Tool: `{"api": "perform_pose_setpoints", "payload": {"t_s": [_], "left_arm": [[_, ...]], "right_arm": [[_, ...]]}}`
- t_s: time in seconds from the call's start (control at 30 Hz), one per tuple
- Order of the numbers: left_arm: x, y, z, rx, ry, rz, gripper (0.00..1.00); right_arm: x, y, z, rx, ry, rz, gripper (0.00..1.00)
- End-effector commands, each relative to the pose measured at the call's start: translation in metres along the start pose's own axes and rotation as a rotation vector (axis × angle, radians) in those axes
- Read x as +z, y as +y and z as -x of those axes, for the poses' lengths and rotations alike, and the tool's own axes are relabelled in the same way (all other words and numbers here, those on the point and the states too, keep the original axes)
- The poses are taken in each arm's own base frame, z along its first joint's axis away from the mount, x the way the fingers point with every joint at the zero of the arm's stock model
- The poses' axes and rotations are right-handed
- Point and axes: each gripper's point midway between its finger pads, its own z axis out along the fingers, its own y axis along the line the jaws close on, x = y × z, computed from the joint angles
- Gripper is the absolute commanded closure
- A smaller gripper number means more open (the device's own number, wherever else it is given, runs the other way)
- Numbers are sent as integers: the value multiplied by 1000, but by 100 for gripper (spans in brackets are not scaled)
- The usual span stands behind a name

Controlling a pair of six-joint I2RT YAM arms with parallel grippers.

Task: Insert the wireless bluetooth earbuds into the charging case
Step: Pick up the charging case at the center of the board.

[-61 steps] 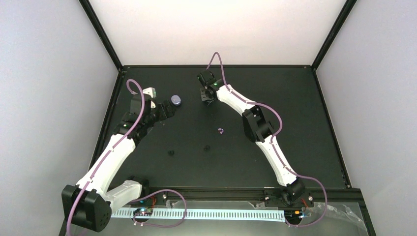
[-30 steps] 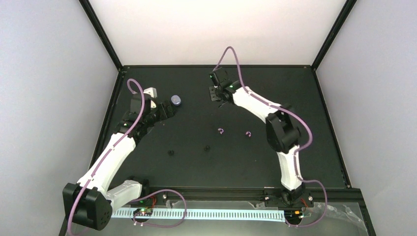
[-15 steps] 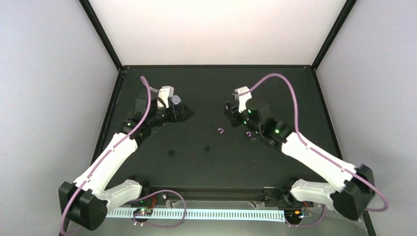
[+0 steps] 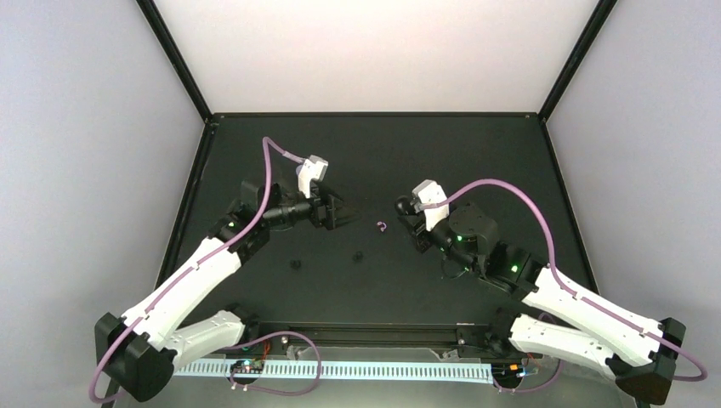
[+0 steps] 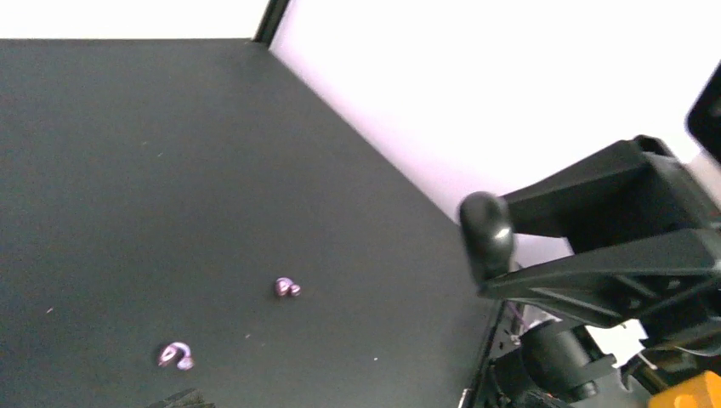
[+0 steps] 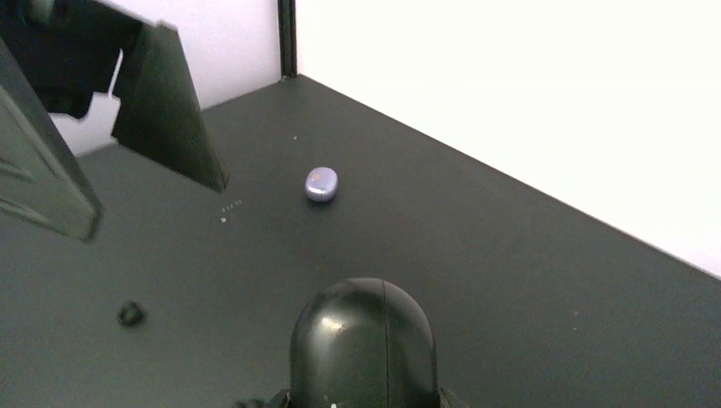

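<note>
The lavender charging case lies shut on the black table, far back in the right wrist view; in the top view my left wrist hides it. Two tiny black earbuds lie on the table nearer the front; one also shows in the right wrist view. My left gripper is open and empty, hovering left of centre. My right gripper is shut on a black oval piece, held above the table facing the left gripper. That piece also shows in the left wrist view.
A small purple hook piece lies between the grippers. The left wrist view shows two such pieces. White walls and a black frame enclose the table. The left gripper's fingers fill the right wrist view's upper left.
Both arms have swung toward the table's middle. The left gripper has moved slightly right. The right gripper has come nearer and right, with the black piece in it.
</note>
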Motion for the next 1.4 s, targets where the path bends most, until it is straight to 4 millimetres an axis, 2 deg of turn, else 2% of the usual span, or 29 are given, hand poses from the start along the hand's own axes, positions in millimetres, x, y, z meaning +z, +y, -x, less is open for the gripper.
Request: {"api": "perform_pose_setpoints", "payload": {"t_s": [0.0,0.2,0.33,0.47,0.67,0.97,1.37], "left_arm": [[-15,-39,16,82,-88,-155,1],[-20,-50,18,86,-94,-185,1],[-13,-59,15,51,-79,-223,3],[-2,-66,21,-35,-100,-238,6],[9,-81,26,-70,-96,-238,14],[19,-77,20,-94,-53,-205,27],[27,-85,2,-82,7,-232,34]], "right_arm": [[-4,4,-1,-179,9,-25,67],[-11,23,11,-336,-7,31,67],[-15,36,15,-438,-21,71,67],[-16,40,12,-530,-48,65,66],[-17,43,17,-588,-60,47,66],[-18,57,24,-671,-69,37,66],[-13,64,26,-665,-88,36,66]]}}
